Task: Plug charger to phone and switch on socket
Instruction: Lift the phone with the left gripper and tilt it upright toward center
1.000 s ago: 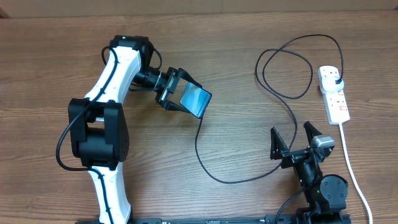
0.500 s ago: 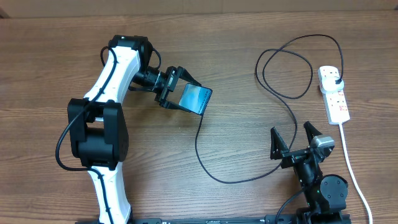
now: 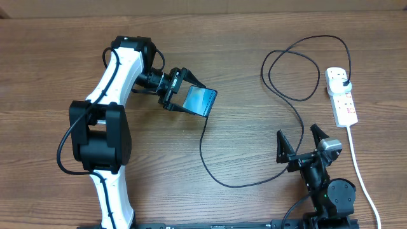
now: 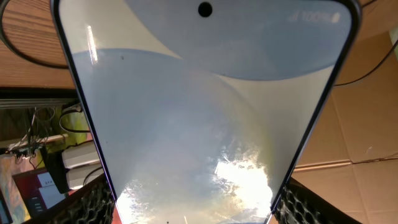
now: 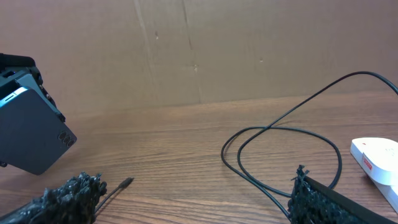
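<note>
My left gripper (image 3: 186,95) is shut on the phone (image 3: 200,100) and holds it tilted above the table. Its lit pale screen fills the left wrist view (image 4: 205,112) between my fingers (image 4: 196,211). The charger, a thin black cable (image 3: 201,149), loops across the table to its black plug (image 3: 343,81) in the white socket strip (image 3: 344,105). Its connector tip (image 5: 125,182) lies loose on the table, just under the phone (image 5: 31,134), not in it. My right gripper (image 3: 299,143) is open and empty near the front edge (image 5: 193,205), with cable loops (image 5: 268,127) ahead of it.
The strip's thick white cord (image 3: 360,168) runs down the right side past my right arm. The strip's end shows at the right of the right wrist view (image 5: 376,158). A cardboard wall (image 5: 199,50) stands behind the table.
The left gripper has turned the phone slightly. The right arm and the cable have not moved.
</note>
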Tool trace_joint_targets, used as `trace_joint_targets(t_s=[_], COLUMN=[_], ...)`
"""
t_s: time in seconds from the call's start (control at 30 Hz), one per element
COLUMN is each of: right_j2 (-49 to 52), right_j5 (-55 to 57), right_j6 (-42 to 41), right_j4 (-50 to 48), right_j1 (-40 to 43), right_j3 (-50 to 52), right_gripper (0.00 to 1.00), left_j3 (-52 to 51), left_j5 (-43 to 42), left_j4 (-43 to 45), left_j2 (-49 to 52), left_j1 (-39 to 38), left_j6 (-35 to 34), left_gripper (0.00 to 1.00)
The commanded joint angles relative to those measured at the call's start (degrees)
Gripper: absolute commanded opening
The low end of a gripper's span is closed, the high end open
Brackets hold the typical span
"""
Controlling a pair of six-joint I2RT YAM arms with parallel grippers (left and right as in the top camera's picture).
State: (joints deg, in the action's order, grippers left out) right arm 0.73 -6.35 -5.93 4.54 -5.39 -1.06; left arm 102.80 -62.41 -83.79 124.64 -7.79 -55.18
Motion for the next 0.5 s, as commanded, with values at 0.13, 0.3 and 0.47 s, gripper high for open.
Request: trace_joint_targets(t_s=[0.13,0.3,0.47], right_j2=[-0.57,-0.57,-0.57], right_j5=[0.74,0.74,0.76], right_j6=[0.02,0.02,0.02], right_j4=[-0.24,-0.24,-0.24], right_j1=[-0.44,-0.44,-0.44], right_j3=[0.59,0.59,0.59], right_gripper=[1.00,1.00,1.00], left_j3=[1.79,1.79,1.79], left_j5=[-2.95,-2.95,-1.90], left_j4=[-0.20,-0.17,-0.17], left_j2=[-0.24,-0.26,-0.26], left_j1=[0.33,0.31,0.31], left_j6=[-0.55,-0.57,-0.50], left_gripper=[0.71,0.72,0.74])
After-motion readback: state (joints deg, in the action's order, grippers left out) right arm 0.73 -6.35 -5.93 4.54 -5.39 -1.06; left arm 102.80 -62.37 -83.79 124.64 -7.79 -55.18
